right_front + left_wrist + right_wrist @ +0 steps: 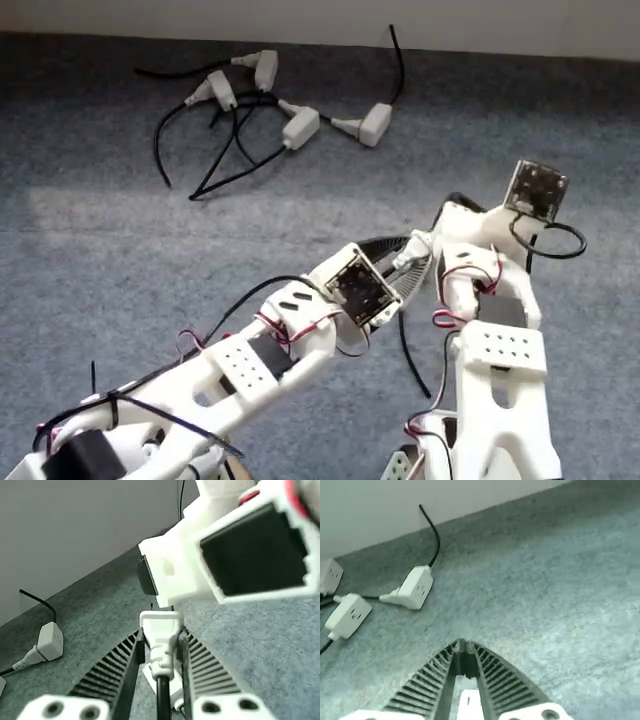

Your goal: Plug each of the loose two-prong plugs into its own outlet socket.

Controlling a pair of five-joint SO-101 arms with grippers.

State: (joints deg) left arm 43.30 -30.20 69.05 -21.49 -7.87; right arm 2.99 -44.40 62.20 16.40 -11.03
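One plug point(160, 629) clamped in left gripper point(161, 636); sockets point(375, 123) well ahead of its tips.
High view: four sockets in a loose cluster, far beyond and off to one side of the plug-bearing tips; right arm point(500, 350) just beside.
Left wrist view: fingers closed onto the plug, long axis along them, cord point(161, 702) running back; one socket aside.
Right wrist view: right gripper point(463, 655) tips meeting, apparently holding nothing; three sockets ahead.
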